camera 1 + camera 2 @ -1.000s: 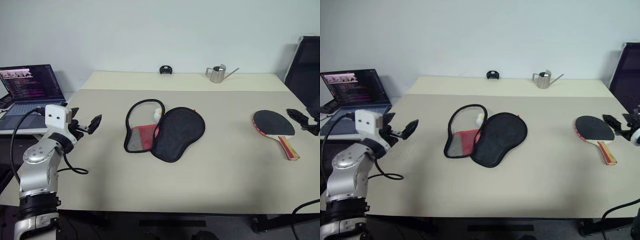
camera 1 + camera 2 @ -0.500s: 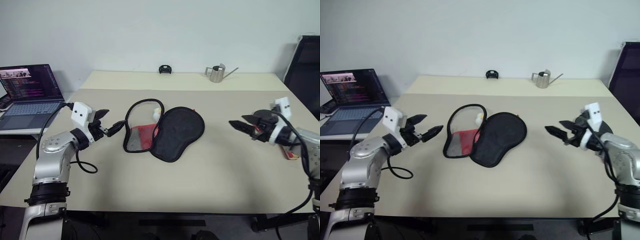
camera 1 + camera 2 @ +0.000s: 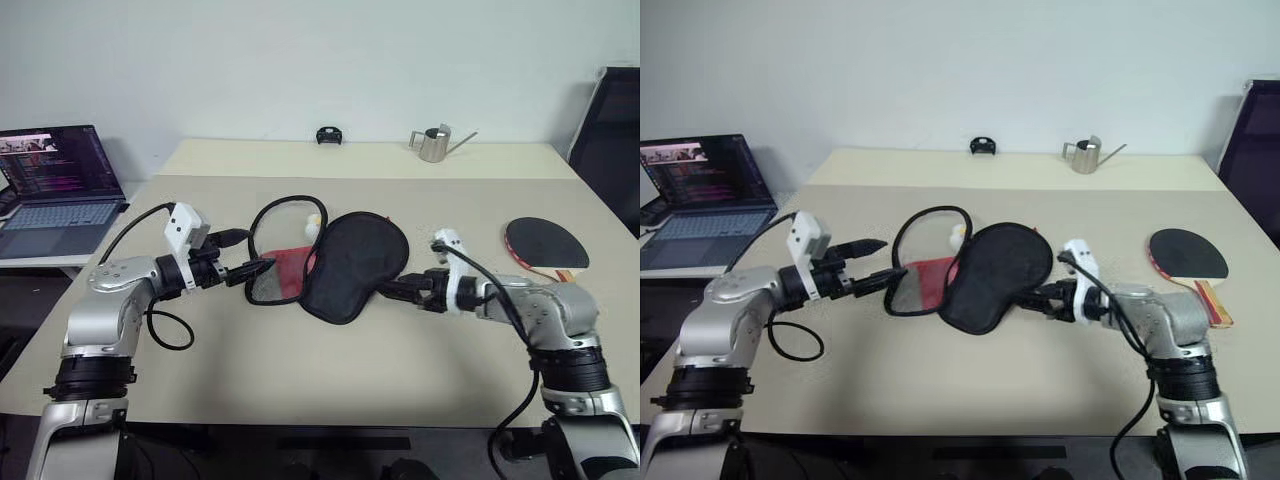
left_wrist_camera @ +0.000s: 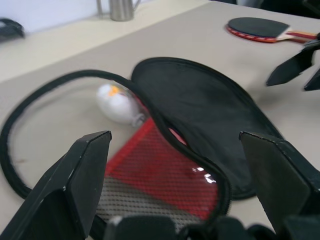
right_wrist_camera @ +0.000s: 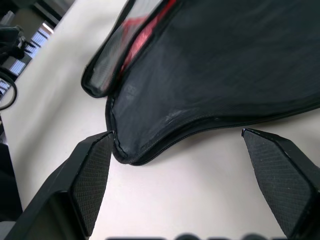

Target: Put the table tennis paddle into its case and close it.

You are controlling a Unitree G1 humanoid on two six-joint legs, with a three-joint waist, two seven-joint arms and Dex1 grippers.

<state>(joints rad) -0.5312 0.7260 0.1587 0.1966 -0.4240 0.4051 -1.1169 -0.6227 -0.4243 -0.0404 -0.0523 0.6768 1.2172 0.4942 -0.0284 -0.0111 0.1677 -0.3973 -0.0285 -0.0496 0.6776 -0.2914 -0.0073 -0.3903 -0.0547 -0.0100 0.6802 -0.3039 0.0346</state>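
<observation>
The case (image 3: 350, 262) lies unzipped in the middle of the table, its black flap folded out to the right. Its left half shows a red panel and mesh (image 3: 278, 272), with a small white ball (image 3: 315, 226) inside. The table tennis paddle (image 3: 545, 245) rests black face up at the right, handle toward me. My left gripper (image 3: 256, 253) is open at the case's left rim, fingers (image 4: 75, 190) spread before the mesh. My right gripper (image 3: 382, 293) is open at the flap's lower right edge (image 5: 165, 140), with nothing held.
An open laptop (image 3: 60, 180) stands on a side surface at the left. A small metal watering can (image 3: 435, 146) and a small black object (image 3: 328, 136) sit at the back of the table. A black chair (image 3: 615, 130) stands at the far right.
Both arms swung inward to the case. The right gripper travelled left from beside the paddle to the flap's edge and dropped lower. The left gripper moved right to the case's left rim.
</observation>
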